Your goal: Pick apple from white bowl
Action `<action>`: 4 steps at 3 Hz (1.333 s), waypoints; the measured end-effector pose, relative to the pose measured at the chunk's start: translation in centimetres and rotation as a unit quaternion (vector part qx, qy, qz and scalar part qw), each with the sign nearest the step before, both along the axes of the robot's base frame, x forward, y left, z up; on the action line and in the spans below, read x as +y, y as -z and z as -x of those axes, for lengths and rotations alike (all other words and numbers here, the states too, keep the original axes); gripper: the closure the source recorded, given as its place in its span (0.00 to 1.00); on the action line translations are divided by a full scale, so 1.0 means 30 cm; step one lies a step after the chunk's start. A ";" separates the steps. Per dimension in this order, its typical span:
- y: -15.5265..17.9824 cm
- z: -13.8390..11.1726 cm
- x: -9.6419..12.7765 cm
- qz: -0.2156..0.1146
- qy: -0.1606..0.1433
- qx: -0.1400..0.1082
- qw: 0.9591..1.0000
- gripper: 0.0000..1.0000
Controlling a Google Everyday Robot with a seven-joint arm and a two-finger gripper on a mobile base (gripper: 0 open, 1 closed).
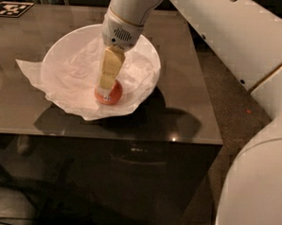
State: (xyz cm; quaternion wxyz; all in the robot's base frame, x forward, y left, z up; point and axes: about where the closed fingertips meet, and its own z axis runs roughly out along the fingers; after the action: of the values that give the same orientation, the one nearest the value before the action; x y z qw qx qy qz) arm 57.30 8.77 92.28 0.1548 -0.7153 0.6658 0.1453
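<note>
The apple [110, 95], red-orange and round, lies in the white bowl [150, 56] near its front side. The bowl is lined with crumpled white paper [31, 71] that hangs over its left and front rim. My gripper [105, 89] reaches down at a slant from its white wrist into the bowl, with its yellowish tip right at the top left of the apple. The tip covers part of the apple.
The bowl stands on a dark glossy table [188, 107], whose front edge runs just below the paper. A black and white marker tag [12, 8] lies at the far left corner. My white arm [239, 39] and body [258, 187] fill the right side.
</note>
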 end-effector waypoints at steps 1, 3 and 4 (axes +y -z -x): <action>0.001 0.000 0.001 0.000 0.000 0.000 1.000 0.00; 0.088 0.016 0.020 -0.018 0.003 0.012 1.000 0.00; 0.106 0.030 0.027 -0.027 -0.001 0.005 1.000 0.00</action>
State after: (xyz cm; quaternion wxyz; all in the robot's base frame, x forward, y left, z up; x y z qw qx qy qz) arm 56.39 9.58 89.09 0.1708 -0.7107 0.6616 0.1674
